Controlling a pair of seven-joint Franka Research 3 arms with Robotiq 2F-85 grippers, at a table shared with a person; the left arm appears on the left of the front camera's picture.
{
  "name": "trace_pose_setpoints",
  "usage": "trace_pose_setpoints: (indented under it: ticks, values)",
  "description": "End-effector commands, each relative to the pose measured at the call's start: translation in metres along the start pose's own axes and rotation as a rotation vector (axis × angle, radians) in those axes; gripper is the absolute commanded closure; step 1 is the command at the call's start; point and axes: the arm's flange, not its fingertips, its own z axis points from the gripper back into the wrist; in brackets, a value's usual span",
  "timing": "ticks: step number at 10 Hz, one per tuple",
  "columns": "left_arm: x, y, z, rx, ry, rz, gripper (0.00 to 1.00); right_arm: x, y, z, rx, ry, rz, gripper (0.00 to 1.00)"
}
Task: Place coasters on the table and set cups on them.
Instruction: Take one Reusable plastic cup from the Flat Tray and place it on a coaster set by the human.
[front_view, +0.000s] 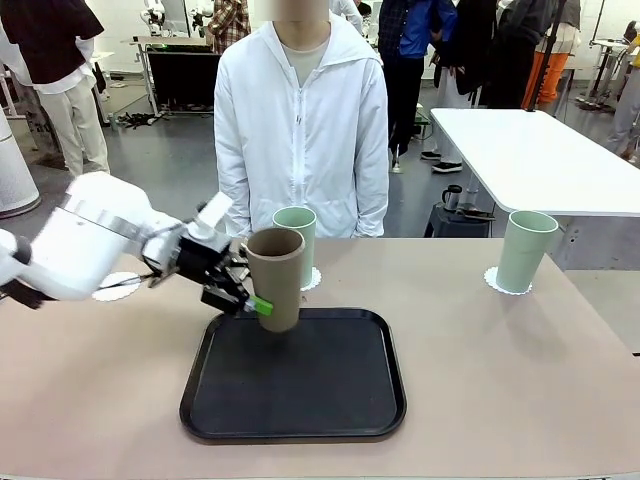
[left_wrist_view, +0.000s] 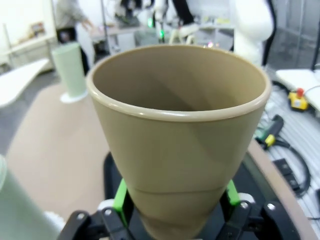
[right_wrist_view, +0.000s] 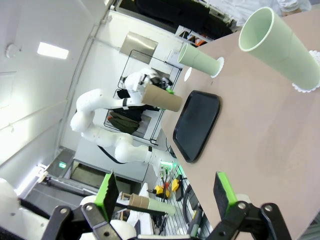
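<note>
Front view: tray (front_view: 300, 415) is the landmark. Left arm reaches in level over its far-left edge, left gripper (front_view: 243, 297) clamped low on tan cup (front_view: 275, 275), held upright above tray. Cup looks light, rigid, smooth; tapered base could slip. Right gripper (right_wrist_view: 165, 192) open, empty.

A glossy white, rounded robot arm (front_view: 85, 245) ends in a black two-finger gripper (front_view: 243, 297) with green pads; the person (front_view: 301, 125) wears a white zip-up hooded jacket.

A black tray (front_view: 330, 400) lies centred; a white-jacketed person (front_view: 300, 120) stands behind.
</note>
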Motion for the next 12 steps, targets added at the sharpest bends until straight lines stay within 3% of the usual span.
trace_pose_setpoints:
  ticks: [1, 3, 5, 7, 8, 10, 12]
  values:
    - [0.037, -0.021, 0.029, 0.033, -0.001, -0.004, 0.31, -0.001, 0.000, -0.001, -0.002, 0.001, -0.003, 0.00]
    - [0.056, -0.024, 0.042, 0.071, 0.006, 0.004, 0.31, -0.001, 0.000, -0.001, -0.002, 0.001, -0.003, 0.00]
    - [0.053, -0.029, 0.044, 0.103, -0.012, -0.006, 0.31, -0.001, 0.000, -0.001, -0.002, 0.001, -0.003, 0.00]
    - [0.063, -0.021, 0.047, 0.081, 0.003, -0.014, 0.31, -0.001, 0.000, -0.001, -0.002, 0.001, -0.003, 0.00]
    - [0.059, -0.023, 0.047, 0.085, 0.001, -0.006, 0.17, -0.001, 0.000, -0.001, -0.002, 0.001, -0.003, 0.00]
    - [0.031, 0.002, 0.100, 0.165, 0.047, -0.011, 0.17, -0.001, 0.000, -0.001, -0.002, 0.001, -0.003, 0.00]
    - [0.002, 0.017, 0.159, 0.270, 0.045, 0.064, 0.17, -0.001, 0.000, -0.001, -0.002, 0.001, -0.003, 0.00]
